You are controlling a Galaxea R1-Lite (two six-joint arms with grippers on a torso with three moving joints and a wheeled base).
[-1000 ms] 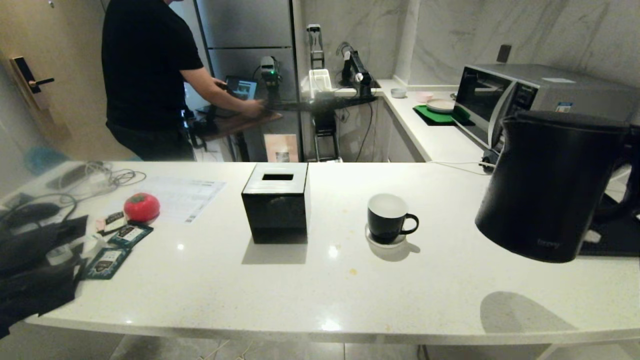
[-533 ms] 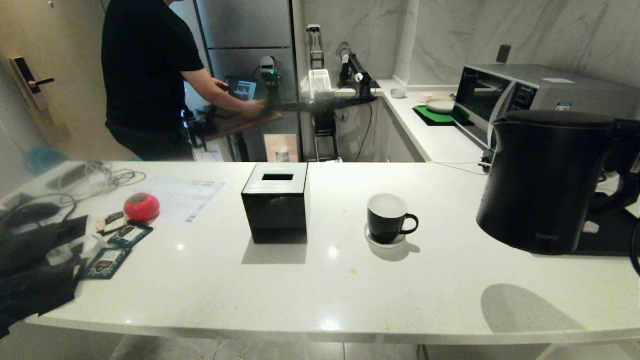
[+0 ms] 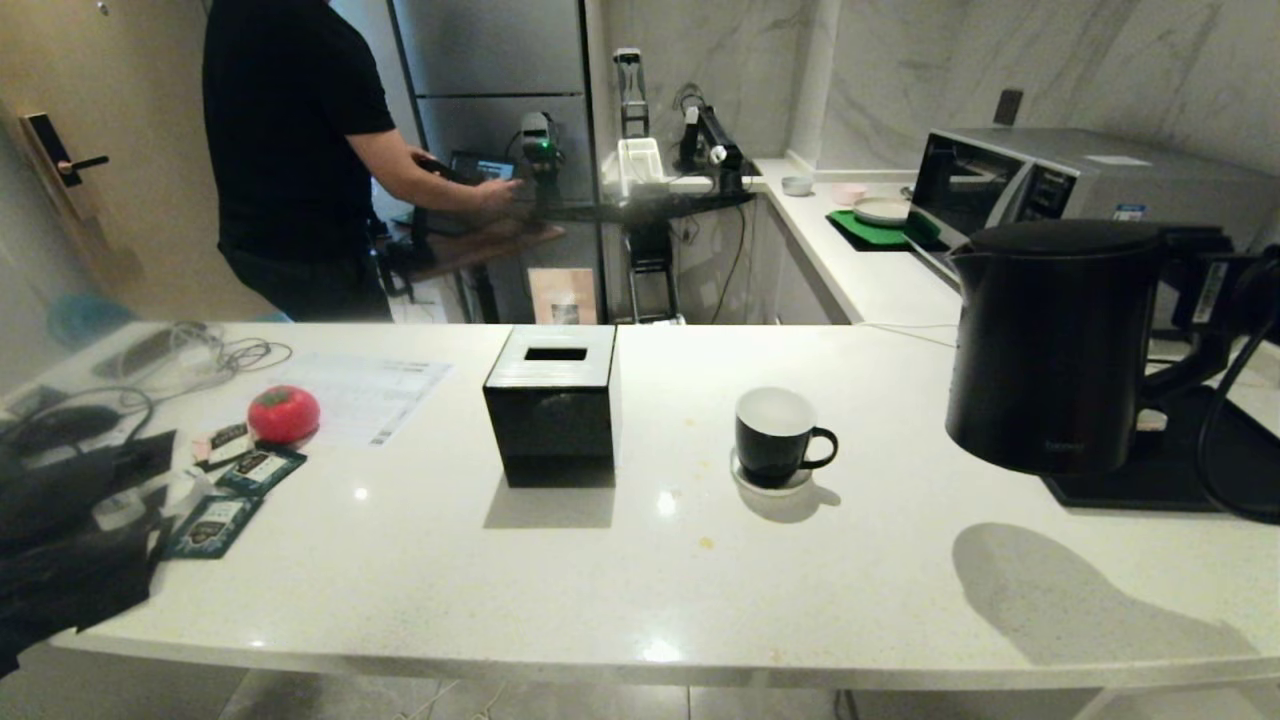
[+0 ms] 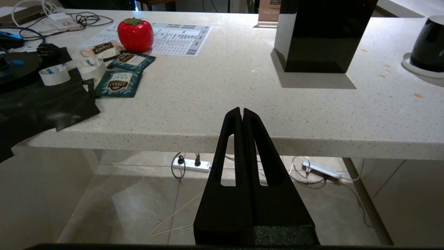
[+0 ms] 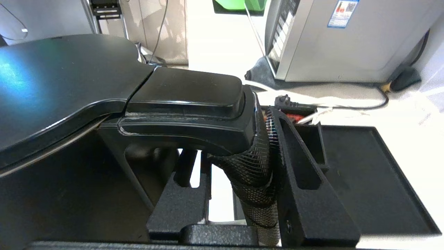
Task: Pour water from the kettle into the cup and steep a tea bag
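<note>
1. Head view: we hold the kettle (image 3: 1050, 350) upright above the counter (image 3: 600, 560), at the right, by its handle.
2. Our right gripper (image 5: 242, 187) is clamped around the kettle's handle.
3. The cup (image 3: 772, 437) stands left of the kettle, well apart.
4. Our left gripper (image 4: 241, 114) hangs higher than the counter top, fingers pressed together, holding nothing.

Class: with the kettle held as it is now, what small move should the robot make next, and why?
Probably carry the matte black jug-shaped kettle leftward toward the glossy black mug. The right gripper clamps its handle, it hangs upright above the white counter, spout well right of the mug.
</note>
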